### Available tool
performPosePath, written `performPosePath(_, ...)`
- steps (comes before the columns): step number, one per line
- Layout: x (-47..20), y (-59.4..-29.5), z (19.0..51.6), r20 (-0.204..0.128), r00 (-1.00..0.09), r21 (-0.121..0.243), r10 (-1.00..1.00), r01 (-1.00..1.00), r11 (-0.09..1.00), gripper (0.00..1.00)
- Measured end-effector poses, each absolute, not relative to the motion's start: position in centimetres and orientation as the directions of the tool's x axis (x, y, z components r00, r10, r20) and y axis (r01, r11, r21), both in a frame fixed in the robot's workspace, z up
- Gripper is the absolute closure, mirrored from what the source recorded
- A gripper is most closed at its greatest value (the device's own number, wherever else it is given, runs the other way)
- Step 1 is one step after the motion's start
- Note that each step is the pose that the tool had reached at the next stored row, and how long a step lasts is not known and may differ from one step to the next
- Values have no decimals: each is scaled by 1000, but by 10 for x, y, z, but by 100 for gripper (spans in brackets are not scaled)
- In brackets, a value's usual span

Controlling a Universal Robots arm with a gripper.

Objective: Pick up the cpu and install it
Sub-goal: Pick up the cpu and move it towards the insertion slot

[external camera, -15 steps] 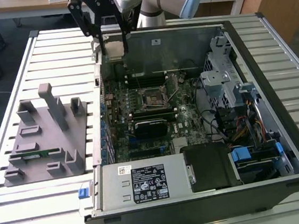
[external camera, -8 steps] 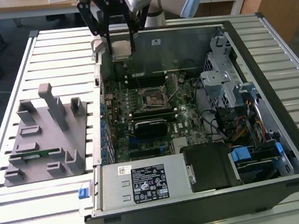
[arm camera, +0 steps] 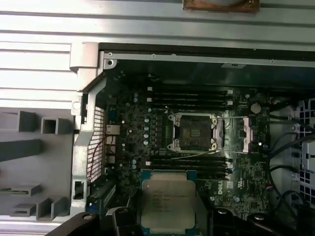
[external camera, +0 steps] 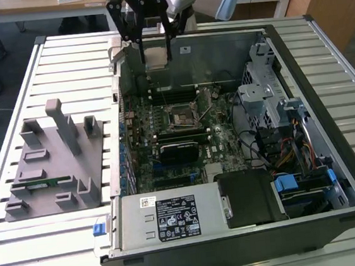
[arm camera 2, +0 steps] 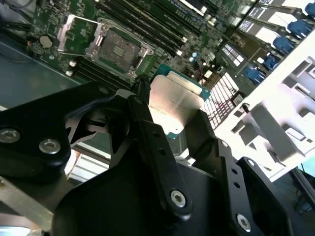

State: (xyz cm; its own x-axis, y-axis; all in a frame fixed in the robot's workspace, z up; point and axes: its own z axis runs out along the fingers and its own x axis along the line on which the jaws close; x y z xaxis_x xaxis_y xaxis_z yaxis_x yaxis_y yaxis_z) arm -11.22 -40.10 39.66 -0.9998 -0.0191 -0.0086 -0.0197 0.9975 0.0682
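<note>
My gripper [external camera: 155, 54] hangs above the far wall of the open computer case [external camera: 350, 172] and is shut on the cpu [external camera: 155, 58], a flat square chip with a pale metal top. In both wrist views the cpu [arm camera 2: 174, 101] [arm camera: 167, 201] sits between the black fingers [arm camera 2: 147, 128], held by its edges, in the air over the green motherboard [arm camera: 147, 162]. The empty cpu socket [external camera: 179, 117] [arm camera 2: 118, 49] [arm camera: 193, 132] lies open near the board's middle, its metal frame swung aside, some way below the chip and nearer the case's middle.
A grey fixture block [external camera: 54, 165] with a green memory stick [external camera: 43, 182] stands on the slatted table [external camera: 25, 250] at the exterior view's left. Inside the case are a labelled power supply [external camera: 177, 219], a drive cage [external camera: 269, 98] and cables [external camera: 287, 153].
</note>
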Motion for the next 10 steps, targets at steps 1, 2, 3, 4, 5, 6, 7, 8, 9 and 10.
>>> performPosePath(1,-110,-401,396,-9,-1000,68,-19,-20,997,47)
performPosePath(2,-107,-401,396,-9,-1000,68,-19,-19,997,47)
performPosePath(3,-104,-401,396,-8,-1000,68,-19,-19,997,47)
performPosePath(4,-100,-401,396,-9,-1000,68,-19,-19,997,47)
performPosePath(5,-97,-401,396,-8,-1000,68,-19,-19,997,47)
performPosePath(6,-93,-401,396,-9,-1000,68,-19,-19,997,47)
performPosePath(7,-89,-401,396,-9,-1000,68,-19,-19,997,47)
performPosePath(8,-84,-401,396,-8,-1000,68,-19,-19,997,47)
performPosePath(9,-80,-401,396,-8,-1000,68,-19,-19,997,47)
performPosePath(10,-76,-401,395,-8,-1000,68,-19,-19,997,47)
